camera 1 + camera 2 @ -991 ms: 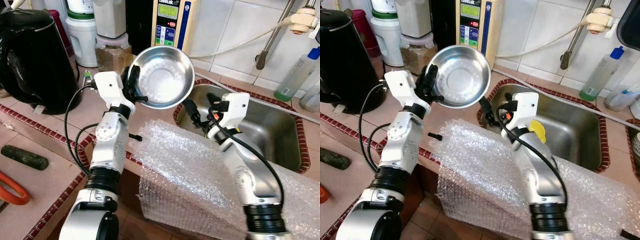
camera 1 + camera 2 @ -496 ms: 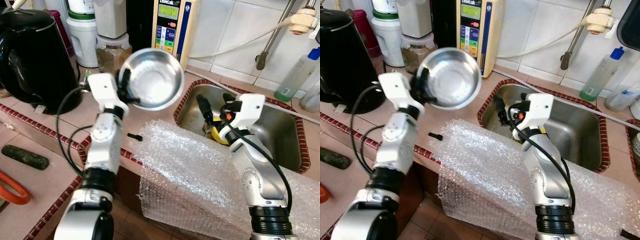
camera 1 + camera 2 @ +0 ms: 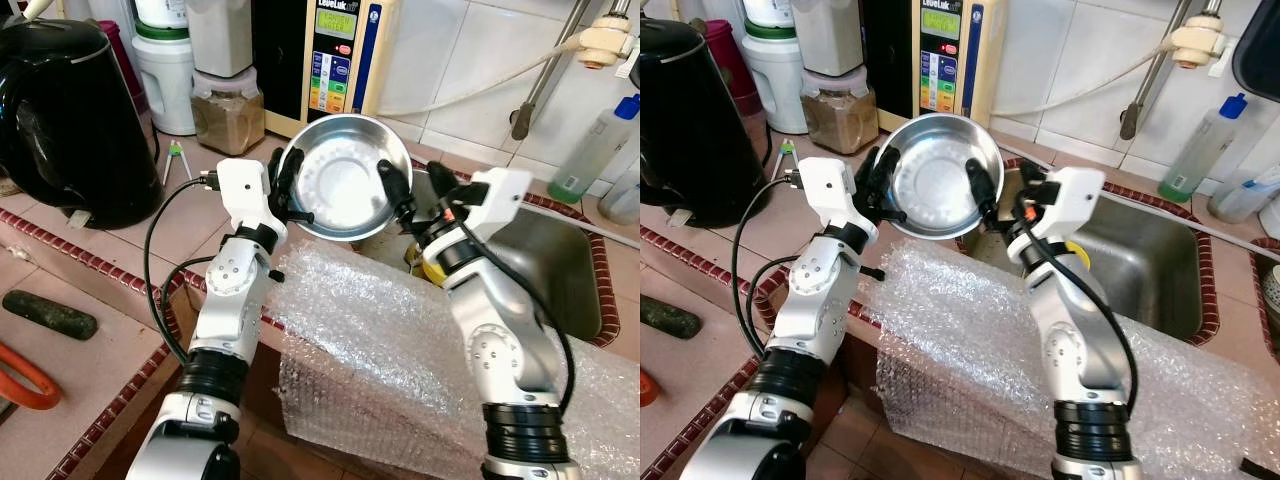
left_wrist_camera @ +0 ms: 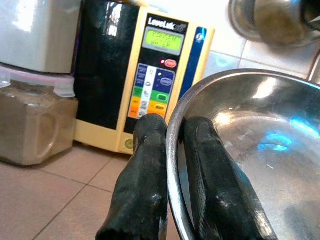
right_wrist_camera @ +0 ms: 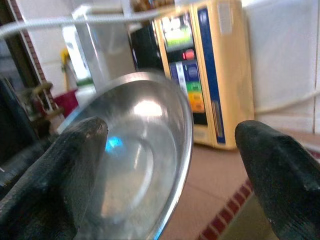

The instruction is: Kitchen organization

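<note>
Steel bowl [image 3: 345, 190] held up in the air above the near-left corner of the sink [image 3: 560, 270], tilted with its hollow facing the camera, level with the lower part of the yellow water ioniser [image 3: 348, 50] behind it. Gripped at its left rim by the left tool [image 3: 284, 186], clenched on the bowl with one black finger inside the rim and one outside, as seen plainly along the fingers [image 4: 145, 185] in the left wrist view. Met on its right side by the right tool [image 3: 398, 192], spread wide apart, one finger [image 5: 65, 165] in front of the bowl's hollow and the other finger well off beyond the rim; whether that inner finger touches the metal cannot be told. Below the bowl, a sheet of bubble wrap [image 3: 400, 340] draped over the desk edge [image 3: 120, 400] and hanging down its front. A small yellow item [image 3: 432, 270] down in the sink beside the right arm. Further left on the tiled desk, a black kettle [image 3: 70, 110], a jar of brown powder [image 3: 227, 115], a white container with a green band [image 3: 165, 65], and a dark elongated item [image 3: 48, 314] near an orange curved one [image 3: 25, 380]. At the far right, by the wall, a clear bottle with a blue cap [image 3: 595, 150] and a tap pipe [image 3: 545, 70].
</note>
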You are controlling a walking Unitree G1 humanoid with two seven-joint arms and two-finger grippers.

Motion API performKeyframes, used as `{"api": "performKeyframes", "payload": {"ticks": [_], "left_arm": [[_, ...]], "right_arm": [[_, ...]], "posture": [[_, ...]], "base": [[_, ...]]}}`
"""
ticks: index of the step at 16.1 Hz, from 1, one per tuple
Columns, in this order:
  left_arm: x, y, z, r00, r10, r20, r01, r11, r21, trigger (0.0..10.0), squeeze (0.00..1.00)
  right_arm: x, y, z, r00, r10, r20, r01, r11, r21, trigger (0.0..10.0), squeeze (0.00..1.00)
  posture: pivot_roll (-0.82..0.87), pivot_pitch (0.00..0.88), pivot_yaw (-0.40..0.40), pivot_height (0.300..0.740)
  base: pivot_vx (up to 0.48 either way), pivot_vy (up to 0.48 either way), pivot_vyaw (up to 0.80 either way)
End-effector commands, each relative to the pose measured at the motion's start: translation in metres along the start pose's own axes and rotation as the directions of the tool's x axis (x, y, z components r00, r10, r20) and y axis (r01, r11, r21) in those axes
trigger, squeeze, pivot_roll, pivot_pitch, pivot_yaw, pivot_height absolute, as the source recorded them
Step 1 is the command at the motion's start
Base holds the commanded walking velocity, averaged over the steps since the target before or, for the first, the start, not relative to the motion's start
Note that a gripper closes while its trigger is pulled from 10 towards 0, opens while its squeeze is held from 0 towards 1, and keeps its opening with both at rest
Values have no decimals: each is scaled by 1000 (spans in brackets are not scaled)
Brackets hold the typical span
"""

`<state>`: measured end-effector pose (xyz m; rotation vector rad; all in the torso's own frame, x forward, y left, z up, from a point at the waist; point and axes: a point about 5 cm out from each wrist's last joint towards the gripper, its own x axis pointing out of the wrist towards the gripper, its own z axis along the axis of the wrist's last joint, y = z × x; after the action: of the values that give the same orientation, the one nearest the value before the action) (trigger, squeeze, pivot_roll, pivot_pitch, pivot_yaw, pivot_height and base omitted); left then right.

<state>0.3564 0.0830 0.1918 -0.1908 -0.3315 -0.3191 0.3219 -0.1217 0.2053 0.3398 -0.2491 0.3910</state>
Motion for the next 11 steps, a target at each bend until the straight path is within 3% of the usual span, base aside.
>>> {"api": "performKeyframes", "payload": {"ticks": [1,2,3,4,11], "left_arm": [[2,-8,8,998,-42,38,42,999,1,0,0],[1,-10,9,997,-57,43,58,998,-4,0,0],[0,-11,8,997,-59,43,60,998,-5,0,0],[0,-12,8,997,-62,44,62,998,-6,0,0],[-1,-13,9,997,-62,48,62,998,5,0,0]], "right_arm": [[4,0,-2,1000,-10,-21,10,1000,-8,10000,0],[7,3,-8,998,-14,-57,13,1000,-9,7725,0],[8,4,-10,998,-13,-62,13,1000,-6,7725,0],[10,4,-13,996,-26,-81,26,1000,-2,0,0],[21,-2,-9,985,-153,-85,151,988,-29,0,0]], "posture": [[10,7,-55,740],[10,8,-56,740],[10,8,-56,740],[10,8,-59,740],[6,11,-63,740]], "base": [[0,0,0],[0,0,0],[0,0,0],[0,0,0],[0,0,0]]}}
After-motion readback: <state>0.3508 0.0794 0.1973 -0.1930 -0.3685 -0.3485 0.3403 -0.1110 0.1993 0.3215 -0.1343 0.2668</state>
